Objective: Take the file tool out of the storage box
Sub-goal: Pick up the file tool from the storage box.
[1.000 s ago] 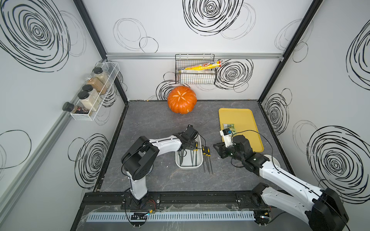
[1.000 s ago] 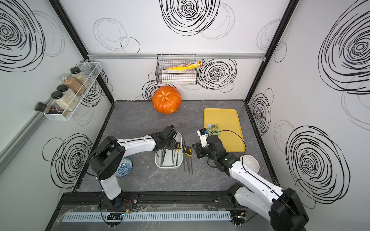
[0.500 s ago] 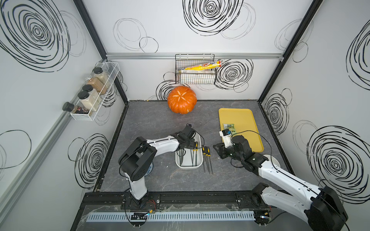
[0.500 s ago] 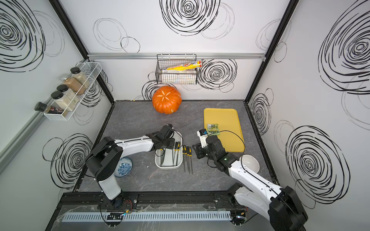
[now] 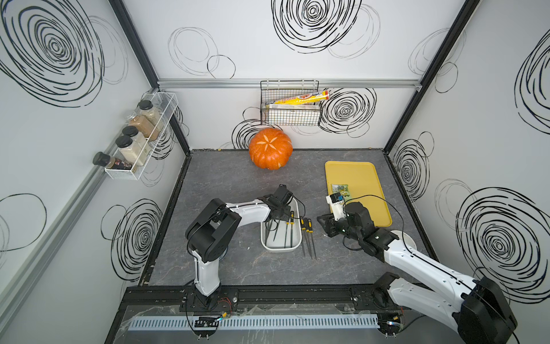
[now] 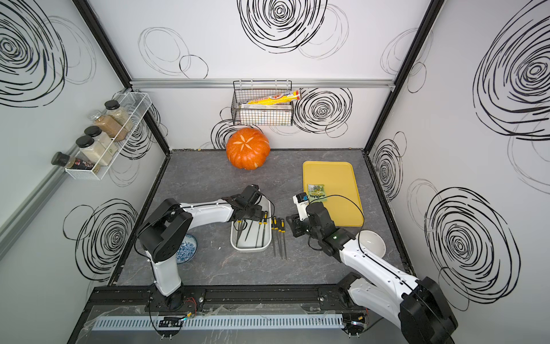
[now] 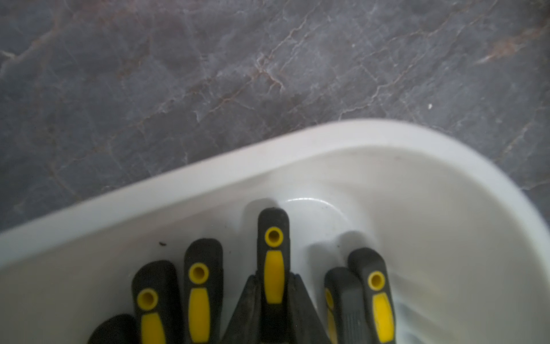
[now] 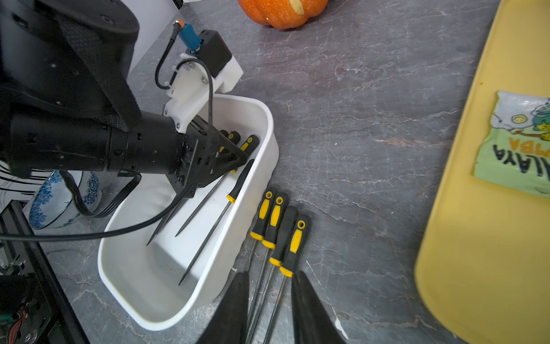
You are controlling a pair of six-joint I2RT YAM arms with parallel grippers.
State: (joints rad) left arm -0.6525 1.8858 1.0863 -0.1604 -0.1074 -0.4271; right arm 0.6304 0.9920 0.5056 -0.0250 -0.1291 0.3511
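- The storage box (image 8: 221, 268) sits mid-counter (image 5: 238, 184) and holds several black-and-yellow files.
- The left end effector (image 7: 273, 280) reaches into it, pinched around the handle of one file tool (image 7: 273, 238), which lies inside the box.
- Four more files (image 8: 276, 226) lie just beside the box.
- The right end effector (image 8: 269, 275) hovers above them, narrowly parted and empty.
- The yellow tray (image 5: 357, 178) carries a green packet (image 5: 339, 188).

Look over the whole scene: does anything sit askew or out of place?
Yes. In the wall rack, one dark-capped bottle lies on its side, cap poking past the end, while the other jars stand.
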